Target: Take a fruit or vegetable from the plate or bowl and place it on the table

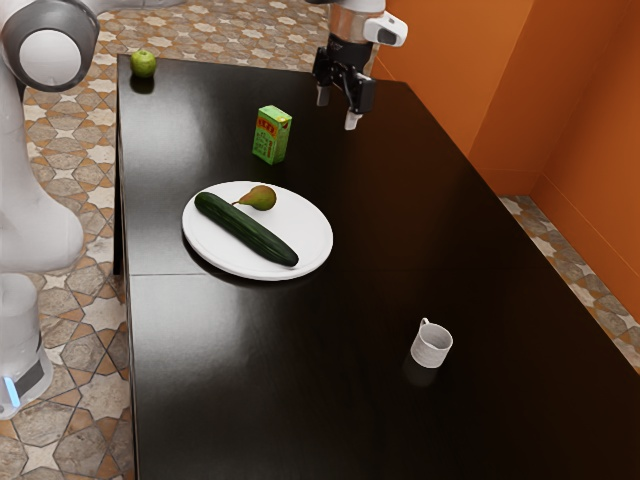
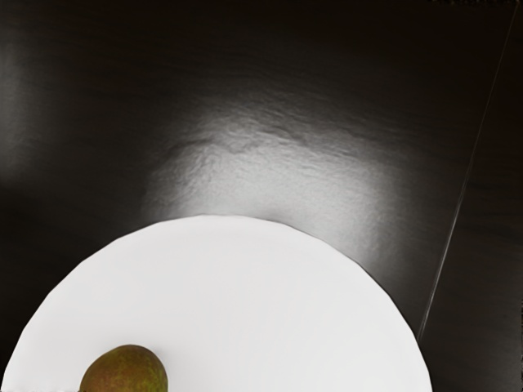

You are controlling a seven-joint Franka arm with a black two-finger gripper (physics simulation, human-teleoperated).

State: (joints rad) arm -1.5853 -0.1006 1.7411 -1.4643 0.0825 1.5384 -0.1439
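Cucumber (image 1: 243, 229), dark green; pear (image 1: 264, 198), mottled olive and brown; plate (image 1: 312, 235), plain white. Apple (image 1: 143, 65), light green; carton (image 1: 268, 148), green with red markings; mug (image 1: 431, 349), off-white. Table (image 1: 300, 380), black; wall (image 1: 450, 60), orange.

The white arm (image 1: 35, 225) rises from its base (image 1: 18, 340) at the exterior view's left. A blue strip (image 1: 12, 391) marks the base. The large gray-rimmed joint (image 1: 50, 55) sits above the lower arm section. The wrist (image 1: 352, 24) is at the exterior view's top, right of center. The black gripper (image 1: 337, 109) points downward, unsupported. Its two pale-tipped fingers (image 1: 352, 120) stand apart, with a clear gap between them.
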